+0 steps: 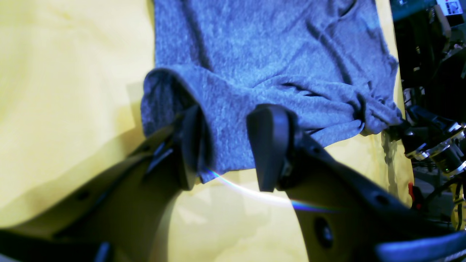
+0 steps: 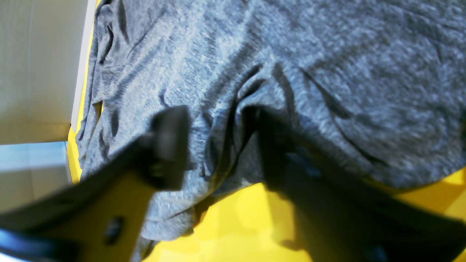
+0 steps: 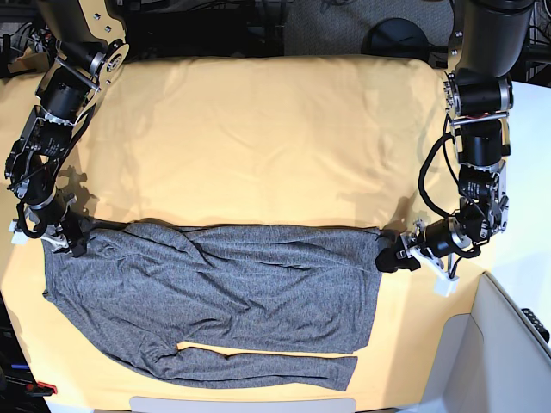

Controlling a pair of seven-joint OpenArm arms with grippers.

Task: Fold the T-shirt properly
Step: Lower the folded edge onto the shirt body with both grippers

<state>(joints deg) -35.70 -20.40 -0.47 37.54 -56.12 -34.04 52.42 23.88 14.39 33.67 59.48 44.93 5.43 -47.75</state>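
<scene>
The dark-grey T-shirt (image 3: pixel 224 292) lies spread across the near half of the yellow cloth (image 3: pixel 258 138), its top edge folded over and one long sleeve (image 3: pixel 258 366) stretched along the front. My left gripper (image 3: pixel 389 256) sits at the shirt's right top corner. In the left wrist view its jaws (image 1: pixel 227 149) stand apart, with the shirt's folded edge (image 1: pixel 255 54) lying loose between them. My right gripper (image 3: pixel 67 239) is at the shirt's left top corner. Seen from the right wrist, it (image 2: pixel 218 149) is open wide over rumpled fabric (image 2: pixel 327 72).
The yellow cloth covers the whole table, bare behind the shirt. A white-grey panel (image 3: pixel 508 344) stands at the front right corner. Dark cables and equipment (image 3: pixel 284 17) line the far edge. In the right wrist view a pale wall (image 2: pixel 36 72) is beyond the table's left side.
</scene>
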